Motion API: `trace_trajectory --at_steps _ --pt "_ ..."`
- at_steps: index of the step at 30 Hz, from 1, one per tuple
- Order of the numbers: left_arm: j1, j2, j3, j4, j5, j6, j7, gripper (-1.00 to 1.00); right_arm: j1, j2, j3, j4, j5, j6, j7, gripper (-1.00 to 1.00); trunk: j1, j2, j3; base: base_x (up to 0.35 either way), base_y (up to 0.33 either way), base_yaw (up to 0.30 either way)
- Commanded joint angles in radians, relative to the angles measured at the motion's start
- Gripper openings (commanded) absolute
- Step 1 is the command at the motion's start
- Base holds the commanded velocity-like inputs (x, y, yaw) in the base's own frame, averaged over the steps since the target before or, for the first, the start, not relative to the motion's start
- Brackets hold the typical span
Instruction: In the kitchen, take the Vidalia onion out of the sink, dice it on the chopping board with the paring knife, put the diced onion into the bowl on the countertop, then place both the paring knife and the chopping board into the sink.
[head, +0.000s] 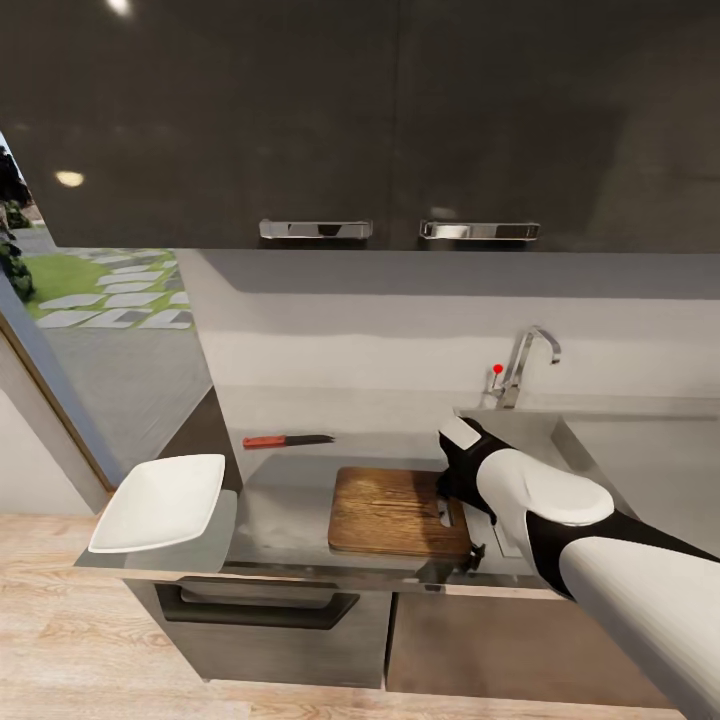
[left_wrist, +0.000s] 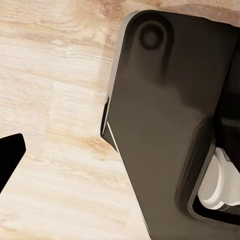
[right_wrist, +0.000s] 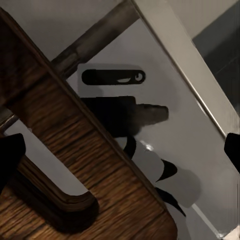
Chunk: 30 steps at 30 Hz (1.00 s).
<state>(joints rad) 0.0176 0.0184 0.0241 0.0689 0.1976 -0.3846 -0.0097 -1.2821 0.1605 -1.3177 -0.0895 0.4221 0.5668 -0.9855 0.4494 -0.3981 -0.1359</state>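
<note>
With its jaws spread wide above the chopping board (head: 398, 511) on the desk (head: 280, 500) beside the sink (head: 640, 450), the right gripper (head: 462, 515) should straddle the board's slotted edge squarely before closing.

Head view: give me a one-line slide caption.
Right gripper reaches over the chopping board's handle end beside the sink; paring knife and empty bowl wait on the countertop.

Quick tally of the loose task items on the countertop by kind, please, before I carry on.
Chopping board: 1
Paring knife: 1
Bowl: 1
Total: 3
</note>
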Motion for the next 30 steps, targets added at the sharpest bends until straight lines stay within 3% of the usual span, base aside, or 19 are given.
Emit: trace_trajectory --at_steps 1,8,25,28,30 --pt "-0.001 0.000 0.002 0.002 0.002 -0.005 -0.001 1.00 -0.002 0.001 -0.008 -0.003 0.013 0.007 -0.001 1.00 0.001 -0.002 -0.002 0.000 0.000 0.000" --pt "-0.001 -0.001 0.002 0.002 0.002 -0.005 -0.001 1.00 -0.036 0.002 -0.006 -0.003 0.032 0.007 -0.006 1.00 0.001 -0.002 -0.002 0.000 0.000 0.000" --pt "-0.001 -0.001 0.002 0.002 0.002 -0.006 -0.001 1.00 -0.208 0.014 -0.001 -0.001 0.042 0.012 0.003 1.00 0.001 -0.002 -0.002 0.000 0.000 0.000" --pt "-0.001 -0.001 0.002 0.002 0.002 -0.006 -0.001 1.00 -0.215 0.014 0.023 -0.001 0.069 0.010 0.038 1.00 0.001 -0.002 -0.002 0.000 0.000 0.000" --pt "-0.001 -0.001 0.002 0.002 0.002 -0.006 -0.001 1.00 -0.217 0.014 0.061 -0.001 0.114 0.010 0.110 1.00 0.001 -0.002 -0.002 0.000 0.000 0.000"
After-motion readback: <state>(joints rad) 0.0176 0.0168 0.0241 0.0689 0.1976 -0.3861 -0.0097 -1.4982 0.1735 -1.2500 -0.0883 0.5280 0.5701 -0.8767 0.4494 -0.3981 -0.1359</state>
